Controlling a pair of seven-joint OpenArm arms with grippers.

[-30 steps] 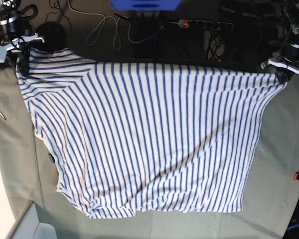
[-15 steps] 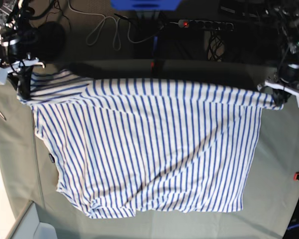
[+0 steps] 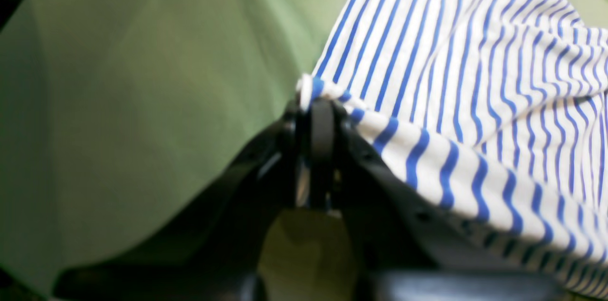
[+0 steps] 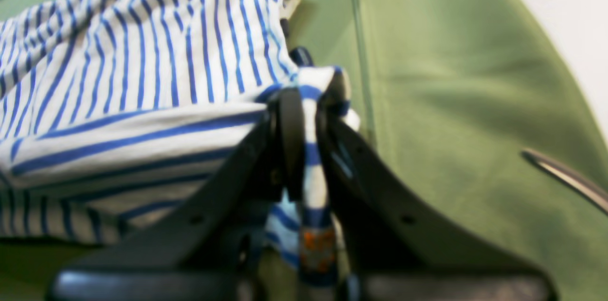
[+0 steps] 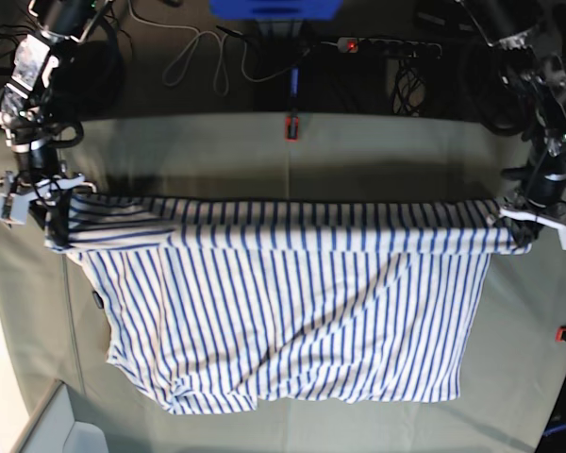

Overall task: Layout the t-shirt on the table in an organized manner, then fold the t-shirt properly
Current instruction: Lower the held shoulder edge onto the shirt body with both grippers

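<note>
Both black grippers, left (image 5: 526, 229) and right (image 5: 49, 219), are clamped on the far edge of the soft blue-striped white t-shirt (image 5: 292, 311), folded over mid-table; bare grey-green cloth table (image 5: 377, 151) all around.

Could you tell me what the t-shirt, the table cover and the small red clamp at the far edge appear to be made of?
The t-shirt looks like soft, matte knit cloth: it drapes, creases and bunches where each tool pinches it. The table seems covered in pale grey-green fabric, matte, with gentle ripples and a seam line. The red clamp is likely hard plastic or painted metal; it is too small to tell which.
</note>
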